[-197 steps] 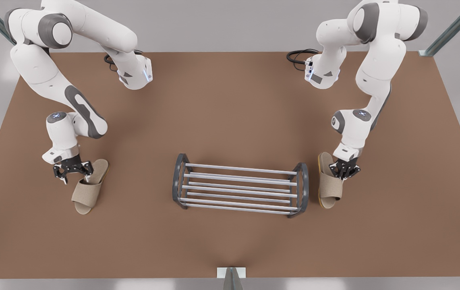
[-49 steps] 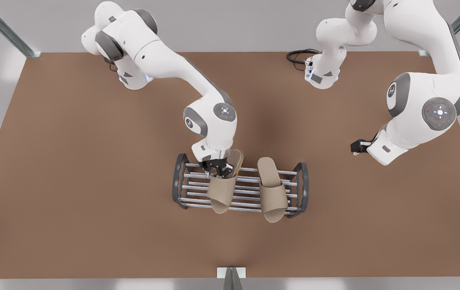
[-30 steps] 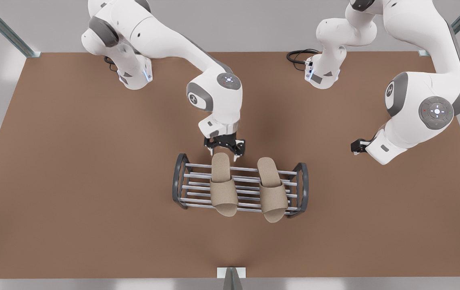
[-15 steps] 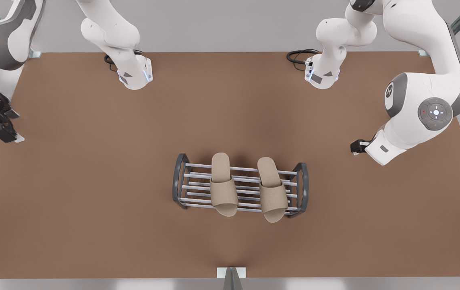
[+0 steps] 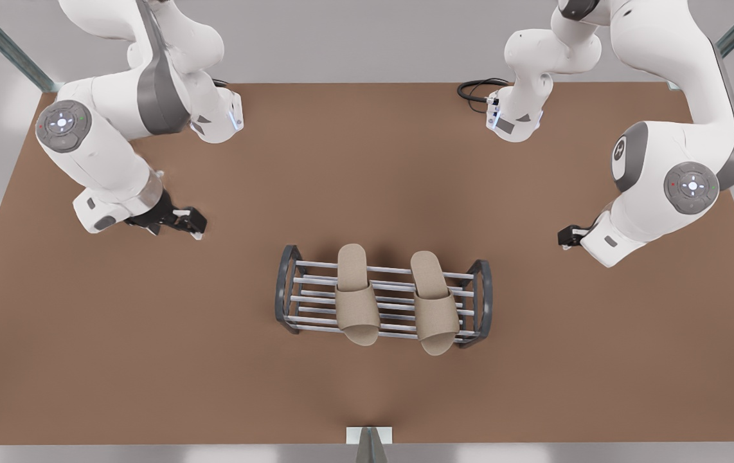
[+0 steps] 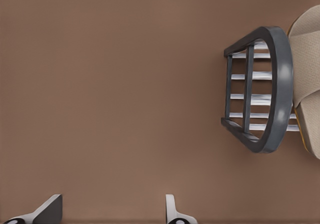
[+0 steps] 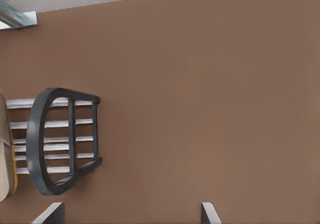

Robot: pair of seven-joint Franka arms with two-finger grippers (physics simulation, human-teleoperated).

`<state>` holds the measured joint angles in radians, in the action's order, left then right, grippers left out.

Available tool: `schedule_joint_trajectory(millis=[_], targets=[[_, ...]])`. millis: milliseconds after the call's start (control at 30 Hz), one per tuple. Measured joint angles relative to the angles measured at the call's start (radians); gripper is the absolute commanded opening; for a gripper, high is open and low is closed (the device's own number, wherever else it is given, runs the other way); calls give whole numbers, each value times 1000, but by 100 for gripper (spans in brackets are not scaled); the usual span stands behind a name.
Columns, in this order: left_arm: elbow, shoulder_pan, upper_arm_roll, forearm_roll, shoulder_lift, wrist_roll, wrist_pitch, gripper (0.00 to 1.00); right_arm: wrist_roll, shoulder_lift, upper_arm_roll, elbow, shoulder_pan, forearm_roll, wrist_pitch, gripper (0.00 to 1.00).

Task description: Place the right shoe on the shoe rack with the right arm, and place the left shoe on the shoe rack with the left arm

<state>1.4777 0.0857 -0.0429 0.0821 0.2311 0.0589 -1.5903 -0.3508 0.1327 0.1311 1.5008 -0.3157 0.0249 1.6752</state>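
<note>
Both slippers are lying side by side across shoe rack point(image 5: 383, 297) bars — left shoe point(image 5: 355, 296) toward front view's left, right shoe point(image 5: 434, 302) toward its right. Left gripper point(image 5: 182, 220) is hovering well apart, fingers spread, empty; right gripper point(image 5: 571, 235) likewise, waiting. Slippers likely light, soft — the footbed's edge looks best for gripping.

left shoe point(image 6: 307, 74) cut by picture edge, right claw point(image 5: 566, 236) perhaps half-hidden

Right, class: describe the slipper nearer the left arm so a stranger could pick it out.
Find the shoe rack mid-table. Two matching beige slippers lie across its bars. The left shoe is the one towards the front view's left; its toe overhangs the rack less than its twin's.
</note>
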Motion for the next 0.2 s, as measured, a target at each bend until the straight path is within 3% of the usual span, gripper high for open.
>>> schedule_joint_trajectory(millis=[100,200], targets=[[0,-2,0,0,0,0,0,100,59,9,24,6,109,-3,-3,100],[0,-2,0,1,1,0,-1,100,108,10,26,2,97,-5,-4,100]])
